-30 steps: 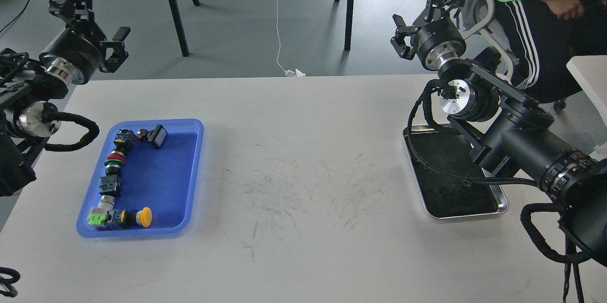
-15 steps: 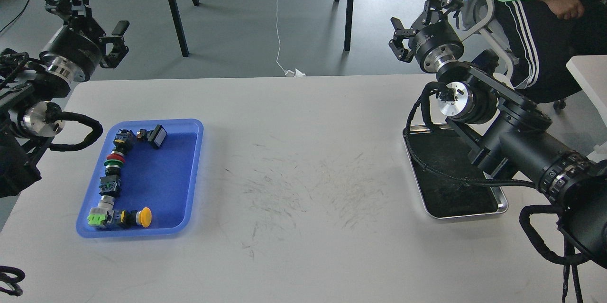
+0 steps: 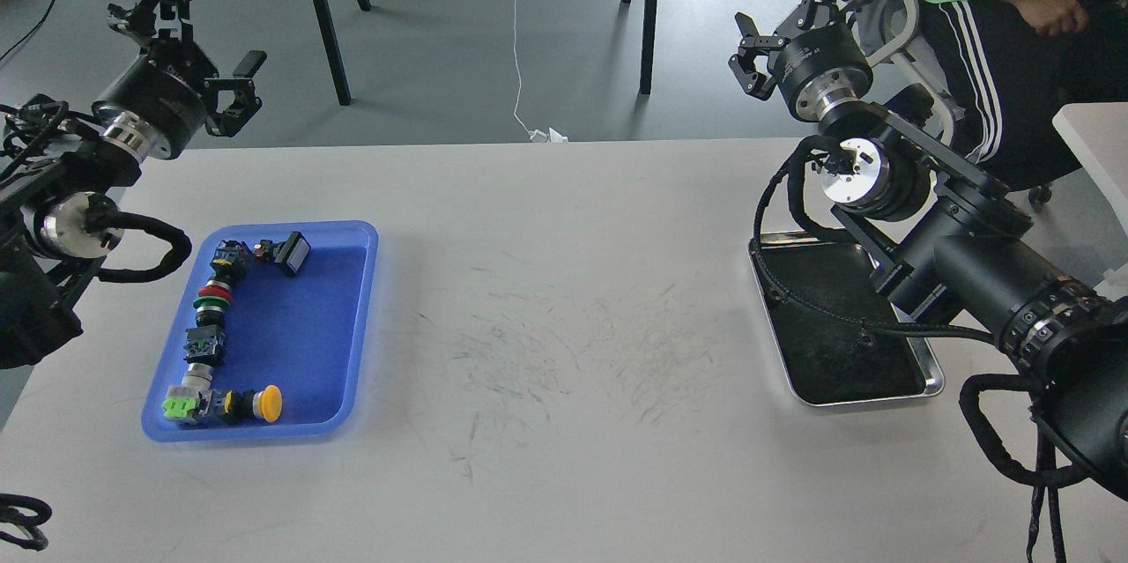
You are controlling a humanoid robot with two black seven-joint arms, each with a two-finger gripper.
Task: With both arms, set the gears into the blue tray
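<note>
Head view: both arms raised beyond the table's far edge, jaws spread, nothing held.
Left gripper point(image 3: 196, 27) above-left of blue tray point(image 3: 357, 316), right gripper point(image 3: 797, 12) far right of it; white table point(image 3: 564, 299) scuffed; gears not discernible.

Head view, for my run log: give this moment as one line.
left gripper: open, raised | right gripper: open, raised | shallow blue plastic tray: holds push-button switches | gears: none visible

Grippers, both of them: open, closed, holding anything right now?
Left gripper: open, fingers spread, empty, raised beyond the table's far left edge.
Right gripper: open, fingers spread, empty, raised beyond the table's far right edge.
</note>
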